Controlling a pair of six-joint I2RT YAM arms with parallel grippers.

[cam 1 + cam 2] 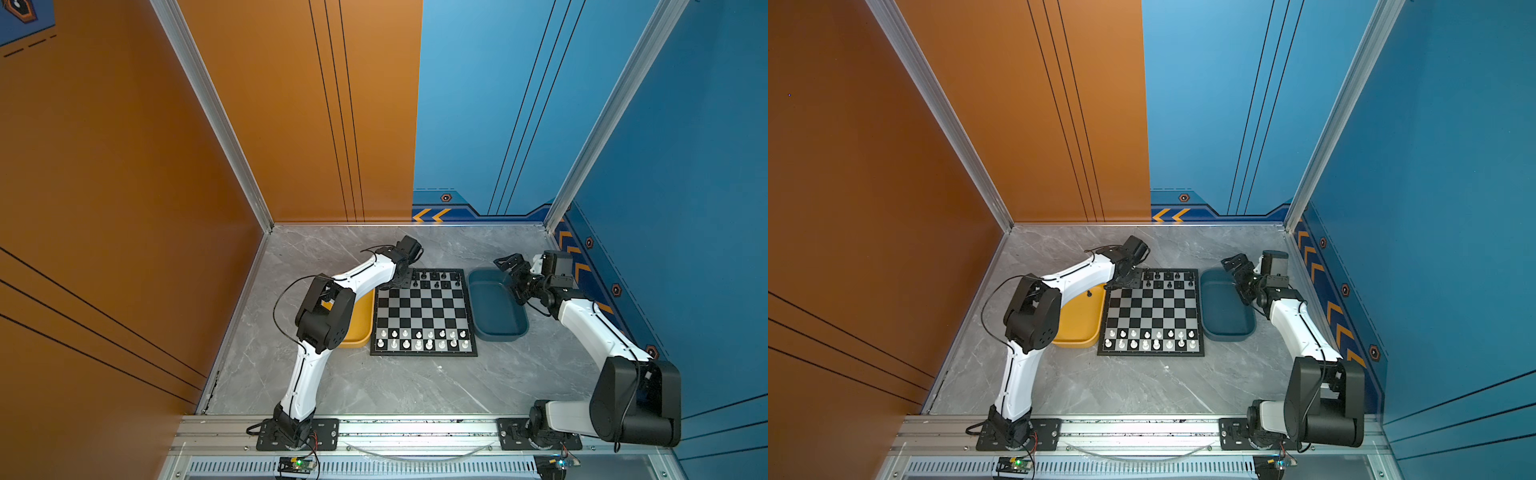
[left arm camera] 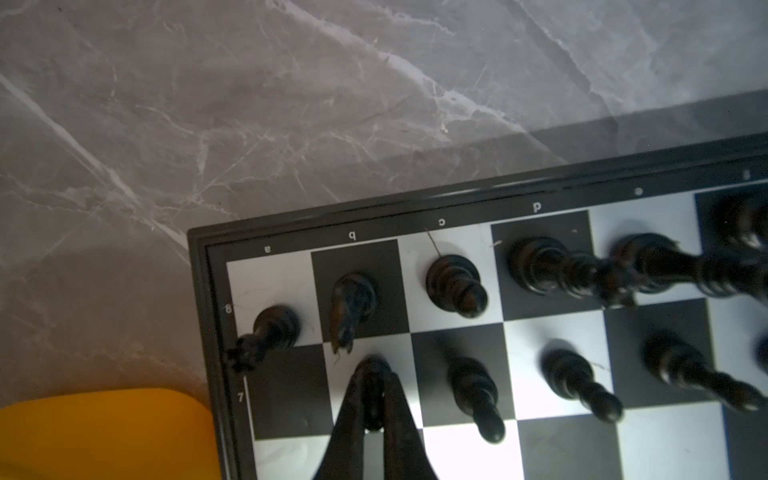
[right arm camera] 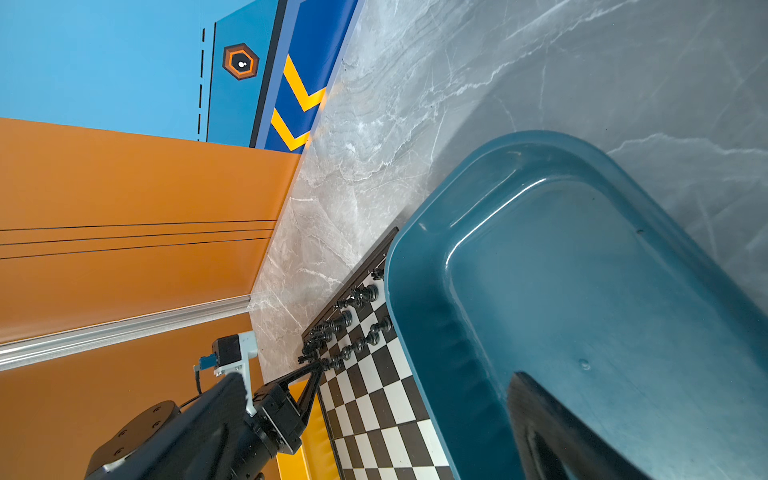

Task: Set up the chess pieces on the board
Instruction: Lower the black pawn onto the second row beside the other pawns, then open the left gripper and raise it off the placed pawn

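Two rows of white chessmen (image 1: 422, 338) fill the near edge of the board (image 1: 424, 309). At its far left corner the left gripper (image 2: 373, 368), pinched tight, holds a black pawn (image 2: 374, 415) over b7, beside other black chess pieces (image 2: 455, 286). Placing seems underway; next, release gently and lift clear without toppling neighbours.

The left arm (image 1: 361, 276) hides the far-left corner of the board (image 1: 424, 309); in both top views we cannot name the tiny chess pieces (image 1: 434, 276). The left jaws cover most of one black piece (image 2: 372, 401); others blur.
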